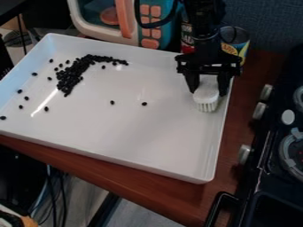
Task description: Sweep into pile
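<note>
The black gripper (207, 88) hangs over the right side of the white tray (136, 133), near its back right corner. It is shut on a white brush (206, 96), held between the two fingers with its bristles pointing down toward the tray floor. Black beans lie in a curved pile (72, 76) at the tray's back left, well to the left of the brush. Several loose beans are scattered left of the pile, and two others lie near the middle.
A toy microwave (127, 22) and cans (235, 40) stand behind the tray's back wall. To the right is a black toy stove (266, 164) with knobs facing the tray. The wooden table's edge (118, 177) runs along the front.
</note>
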Action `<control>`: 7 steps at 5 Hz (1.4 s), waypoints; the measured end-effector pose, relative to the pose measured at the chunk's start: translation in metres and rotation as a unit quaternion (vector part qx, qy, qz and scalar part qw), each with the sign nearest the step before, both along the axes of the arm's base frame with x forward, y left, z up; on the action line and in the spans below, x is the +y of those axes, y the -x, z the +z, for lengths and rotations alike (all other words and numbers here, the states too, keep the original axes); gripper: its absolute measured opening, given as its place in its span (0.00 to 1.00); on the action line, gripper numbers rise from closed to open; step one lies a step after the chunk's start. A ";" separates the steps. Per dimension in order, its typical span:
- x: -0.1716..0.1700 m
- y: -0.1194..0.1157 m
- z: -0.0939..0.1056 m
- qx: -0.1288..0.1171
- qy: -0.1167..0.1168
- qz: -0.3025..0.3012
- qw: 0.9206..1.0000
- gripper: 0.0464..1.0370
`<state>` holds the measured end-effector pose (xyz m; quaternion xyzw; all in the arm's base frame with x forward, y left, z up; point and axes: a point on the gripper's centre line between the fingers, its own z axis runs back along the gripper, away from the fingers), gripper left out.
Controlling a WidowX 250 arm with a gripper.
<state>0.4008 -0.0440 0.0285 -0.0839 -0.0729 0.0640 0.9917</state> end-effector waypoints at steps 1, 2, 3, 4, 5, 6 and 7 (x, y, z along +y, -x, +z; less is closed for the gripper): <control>0.019 0.004 -0.004 0.001 -0.003 0.012 1.000 0.70; 0.043 0.011 -0.005 -0.001 -0.016 0.019 1.000 0.70; 0.065 0.016 -0.003 -0.004 -0.025 0.031 0.999 0.70; 0.085 0.020 -0.004 -0.004 -0.035 0.042 0.999 0.70; 0.097 0.022 -0.005 -0.003 -0.041 0.045 0.998 0.70; 0.114 0.024 -0.004 -0.005 -0.047 0.058 0.997 0.70; 0.141 0.030 -0.004 -0.003 -0.057 0.086 0.995 0.70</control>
